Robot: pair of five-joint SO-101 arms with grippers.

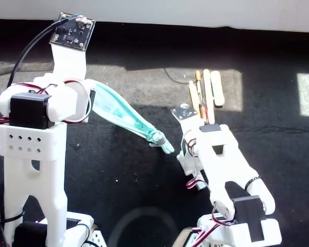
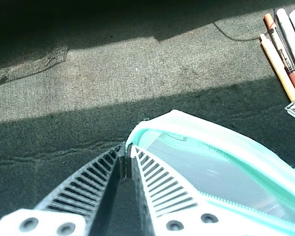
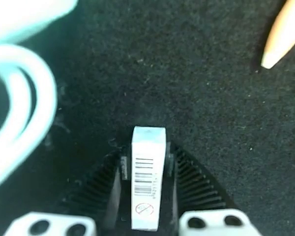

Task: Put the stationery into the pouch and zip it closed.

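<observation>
Now, with our left gripper [image 2: 127,148] clamped on the pouch [image 2: 211,169] above the middle of the table [image 1: 118,177], we should aim the labelled stick [image 3: 148,182] pinched in our right gripper [image 3: 145,153] squarely at its mouth, pens [image 1: 206,95] lying by the far edge.

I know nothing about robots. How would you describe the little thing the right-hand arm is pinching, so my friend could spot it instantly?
On the black table, find the right gripper, beside the sunlit pens. Clamped in it is a short white block with a barcode label. The pens are long and lie loose, and the teal pouch hangs from the left gripper.
</observation>
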